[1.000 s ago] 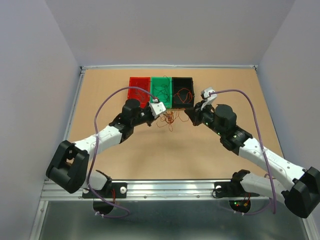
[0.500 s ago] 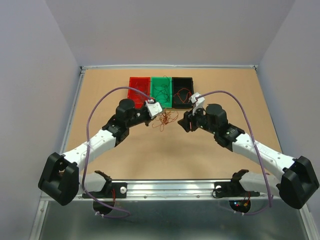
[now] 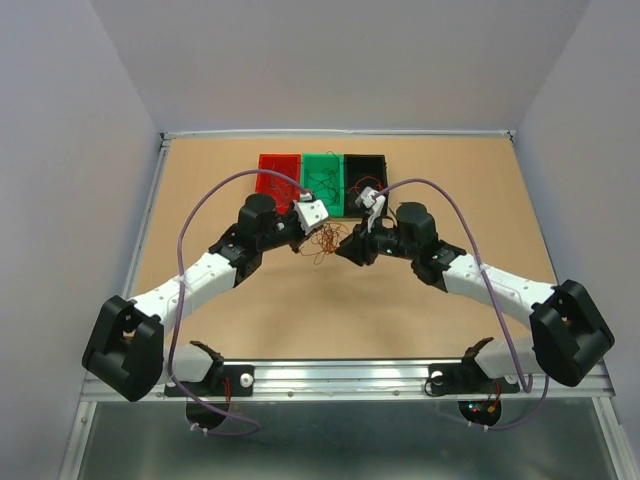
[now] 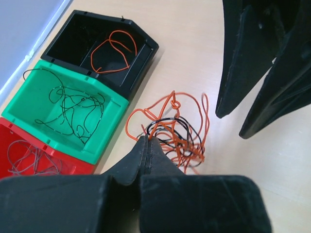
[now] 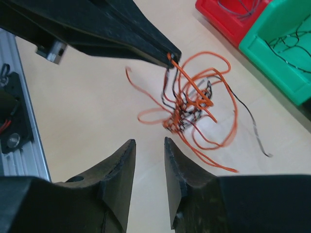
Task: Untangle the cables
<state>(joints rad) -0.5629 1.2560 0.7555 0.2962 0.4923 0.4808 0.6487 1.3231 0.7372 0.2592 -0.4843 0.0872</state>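
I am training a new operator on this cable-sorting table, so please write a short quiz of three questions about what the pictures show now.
1. True or false: the left gripper is shut on the cables.
2. Which colour is the wire that lies in the black bin? A) green B) orange C) blue
3. Fill in the word: the right gripper has its jaws ___, with nothing between them.

Key: 1 true; 2 B; 3 open.
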